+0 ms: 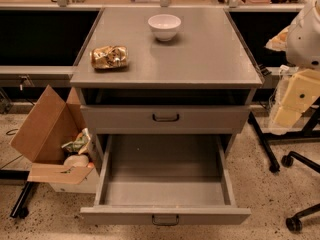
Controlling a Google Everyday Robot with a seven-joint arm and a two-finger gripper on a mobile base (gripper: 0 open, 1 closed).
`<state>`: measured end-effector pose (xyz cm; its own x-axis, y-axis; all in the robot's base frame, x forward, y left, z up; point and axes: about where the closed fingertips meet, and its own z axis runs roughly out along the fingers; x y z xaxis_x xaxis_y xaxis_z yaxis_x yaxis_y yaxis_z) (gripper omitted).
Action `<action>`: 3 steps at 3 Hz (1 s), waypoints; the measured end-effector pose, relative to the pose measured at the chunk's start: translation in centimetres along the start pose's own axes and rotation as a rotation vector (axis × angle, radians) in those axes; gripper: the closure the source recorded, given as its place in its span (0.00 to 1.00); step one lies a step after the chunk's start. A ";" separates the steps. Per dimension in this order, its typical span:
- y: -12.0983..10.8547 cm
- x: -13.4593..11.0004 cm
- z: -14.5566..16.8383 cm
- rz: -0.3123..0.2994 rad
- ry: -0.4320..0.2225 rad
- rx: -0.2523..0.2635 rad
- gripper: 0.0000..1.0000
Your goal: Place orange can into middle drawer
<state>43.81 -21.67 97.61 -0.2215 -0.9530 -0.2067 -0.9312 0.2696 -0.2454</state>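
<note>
The orange can point(109, 57) lies on its side on the left part of the grey cabinet top point(200, 54). The middle drawer point(165, 191) is pulled fully open below, showing its tray, with its front panel and loop handle at the bottom edge of the view. My arm hangs at the right edge. The gripper point(286, 115) is raised beside the cabinet's right side, far from the can and holding nothing that I can see.
A white bowl point(164, 26) stands at the back of the cabinet top. A shut twin drawer front point(165, 117) sits above the open drawer. An open cardboard box point(50, 139) with rubbish stands on the floor left. Chair legs and castors point(295, 194) are at the right.
</note>
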 end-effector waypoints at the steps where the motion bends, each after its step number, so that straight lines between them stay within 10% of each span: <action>1: 0.0 0.0 0.0 0.000 0.000 0.000 0.00; 3: -5.0 -9.2 2.8 -0.161 -0.156 0.000 0.00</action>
<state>51.35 -13.86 98.12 -0.0226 -0.9507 -0.3093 -0.9510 0.1158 -0.2867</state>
